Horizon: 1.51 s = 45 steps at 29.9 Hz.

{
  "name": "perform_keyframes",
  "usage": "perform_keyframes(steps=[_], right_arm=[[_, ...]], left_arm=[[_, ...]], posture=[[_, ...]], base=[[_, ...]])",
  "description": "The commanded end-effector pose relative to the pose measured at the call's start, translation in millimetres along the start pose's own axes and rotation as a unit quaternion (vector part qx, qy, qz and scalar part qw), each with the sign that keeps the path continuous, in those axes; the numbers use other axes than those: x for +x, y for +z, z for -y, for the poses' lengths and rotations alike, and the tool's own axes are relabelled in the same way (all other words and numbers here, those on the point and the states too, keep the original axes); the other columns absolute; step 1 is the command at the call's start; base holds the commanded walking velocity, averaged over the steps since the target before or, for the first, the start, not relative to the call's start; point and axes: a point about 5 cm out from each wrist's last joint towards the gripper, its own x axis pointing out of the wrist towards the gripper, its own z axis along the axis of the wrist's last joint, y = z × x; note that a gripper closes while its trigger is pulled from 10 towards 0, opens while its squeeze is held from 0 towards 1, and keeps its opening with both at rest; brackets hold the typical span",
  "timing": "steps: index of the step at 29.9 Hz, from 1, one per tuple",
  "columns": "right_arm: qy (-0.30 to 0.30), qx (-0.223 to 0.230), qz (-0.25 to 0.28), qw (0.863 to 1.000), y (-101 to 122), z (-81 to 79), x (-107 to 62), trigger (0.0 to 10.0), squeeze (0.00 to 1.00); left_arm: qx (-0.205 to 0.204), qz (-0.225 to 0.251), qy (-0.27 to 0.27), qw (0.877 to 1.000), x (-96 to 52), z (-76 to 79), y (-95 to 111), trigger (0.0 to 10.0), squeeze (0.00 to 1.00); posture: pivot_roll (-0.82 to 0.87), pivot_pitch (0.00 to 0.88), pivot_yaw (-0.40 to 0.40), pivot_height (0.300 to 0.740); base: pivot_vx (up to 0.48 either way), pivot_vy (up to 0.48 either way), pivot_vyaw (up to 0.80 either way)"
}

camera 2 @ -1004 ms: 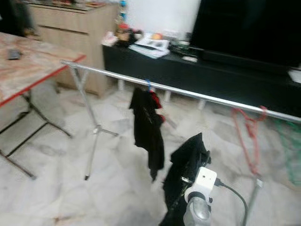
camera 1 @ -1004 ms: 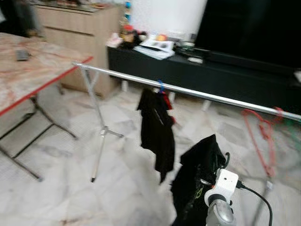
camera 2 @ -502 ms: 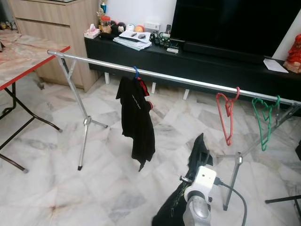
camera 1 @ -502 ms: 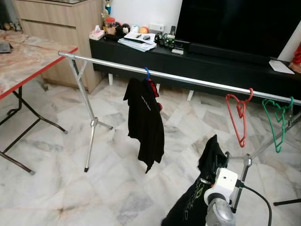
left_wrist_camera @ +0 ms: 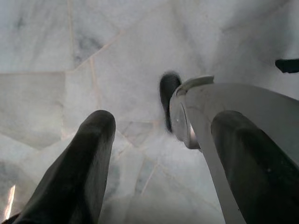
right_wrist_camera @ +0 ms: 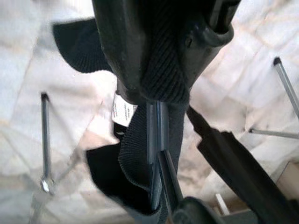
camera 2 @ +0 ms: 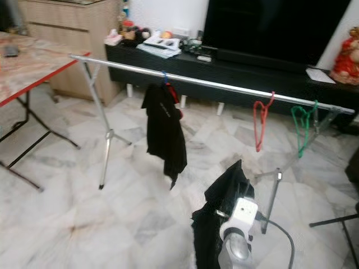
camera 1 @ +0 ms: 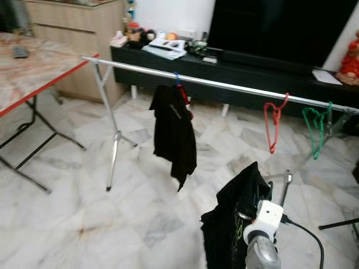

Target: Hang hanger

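While the right gripper [right_wrist_camera: 161, 116] is clamping its fingers on the dark hanger [right_wrist_camera: 156, 140] draped with a limp black garment [camera 1: 235, 216], low before the silver rail [camera 1: 224, 85], the load is looking light but swingy; the left gripper [left_wrist_camera: 159, 154] is hanging open, empty.

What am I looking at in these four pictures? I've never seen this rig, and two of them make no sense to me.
A walking humanoid robot with two arms. The two wide pictures come from its head, looking down at a clothes rail on a marble floor. On the rail hang a black shirt, a red hanger and a green hanger. The close-ups are wrist cameras. The right gripper is shut on a dark hanger carrying a black garment, still to be hung. The left gripper hangs open over the floor.
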Motion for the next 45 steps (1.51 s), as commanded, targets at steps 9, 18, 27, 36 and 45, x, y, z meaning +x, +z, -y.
perform_keyframes(steps=[9,18,27,36,45], right_arm=[[-0.001,-0.022,-0.016,1.0,3,2.3,4.7,10.0,0.0],[-0.001,-0.055,-0.057,0.997,-3,5.4,7.7,10.0,0.0],[0.103,-0.189,-0.113,0.97,-6,-5.9,10.9,10.0,0.0],[0.194,-0.305,-0.119,0.925,1,-21.5,13.6,10.0,0.0],[0.223,-0.346,-0.11,0.905,12,-25.9,17.3,10.0,0.0]], left_arm=[[0.003,-0.027,-0.01,1.0,-2.2,5.1,-14,10.0,0.0],[0.007,-0.024,-0.011,1.0,-2.1,4.9,-13,10.0,0.0],[0.04,0.006,0.011,0.999,-1.7,1.6,-6,10.0,0.0],[0.121,0.239,-0.026,0.963,-2.9,0.1,107,10.0,0.0],[0.196,0.305,-0.028,0.932,-11.5,2.5,148,10.0,0.0]], posture=[[0.12,0.043,-0.084,0.74],[0.12,0.041,-0.082,0.74],[0.12,0.04,-0.081,0.74],[0.13,0.035,-0.077,0.74],[0.14,0.029,-0.079,0.74]], base=[[0.0,0.0,0.0],[0.0,0.0,0.0],[0.0,0.0,0.0],[0.0,0.0,0.0],[0.0,0.0,0.0]])
